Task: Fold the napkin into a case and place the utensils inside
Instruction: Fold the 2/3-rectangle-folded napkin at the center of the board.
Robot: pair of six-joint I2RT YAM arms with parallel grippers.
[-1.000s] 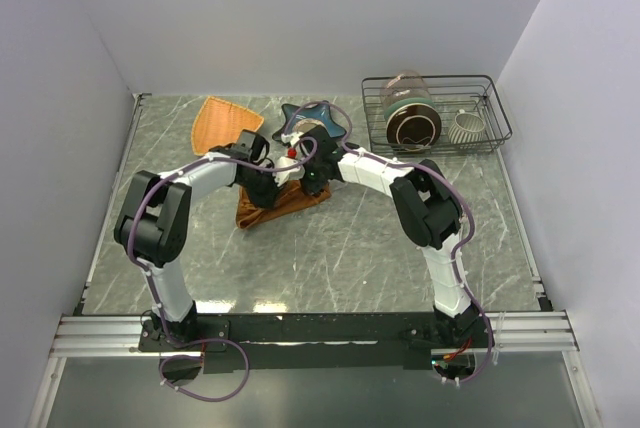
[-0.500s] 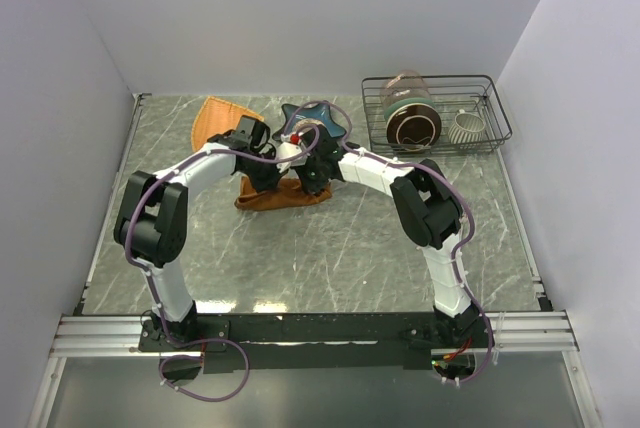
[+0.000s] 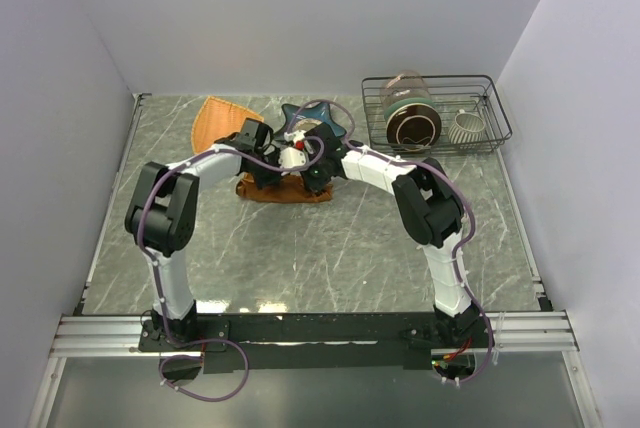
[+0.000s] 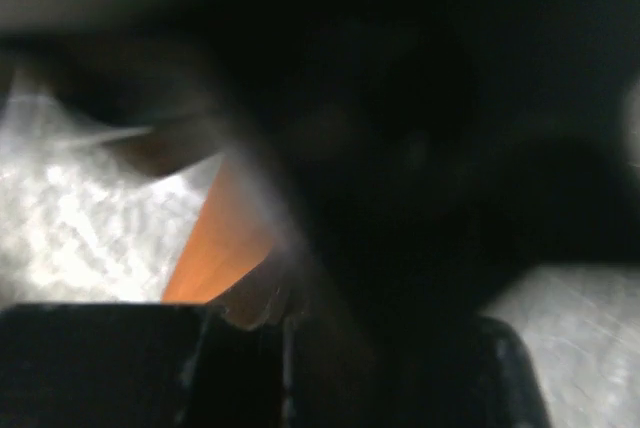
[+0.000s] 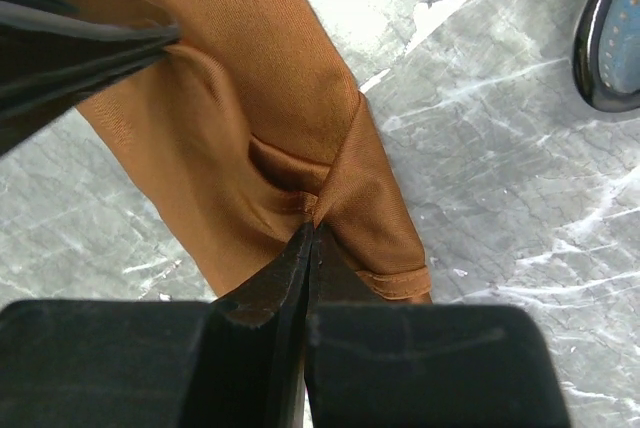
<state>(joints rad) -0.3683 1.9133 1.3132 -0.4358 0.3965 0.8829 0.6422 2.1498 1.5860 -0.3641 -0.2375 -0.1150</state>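
The rust-orange napkin (image 3: 285,191) lies bunched into a narrow strip on the marble table, just in front of the dark plate. My left gripper (image 3: 262,172) is at its left part and my right gripper (image 3: 318,176) at its right part, close together. In the right wrist view the napkin (image 5: 270,118) is creased, and the right gripper (image 5: 312,230) is shut on a pinched fold near its hemmed corner. The left gripper (image 5: 168,40) bites the cloth at the upper left. The left wrist view is dark and blurred, with orange cloth (image 4: 215,248) at the shut gripper (image 4: 285,316). The utensils are out of view.
A lighter orange woven triangular plate (image 3: 215,120) lies at the back left. A dark blue star-shaped plate (image 3: 318,120) sits right behind the grippers, its rim (image 5: 605,48) near the cloth. A wire rack (image 3: 497,118) at the back right holds upright plates and a cup.
The left gripper has shut on the cloth and moved back. The napkin went from a slanted heap to a flatter, level strip, drawn slightly toward the back.
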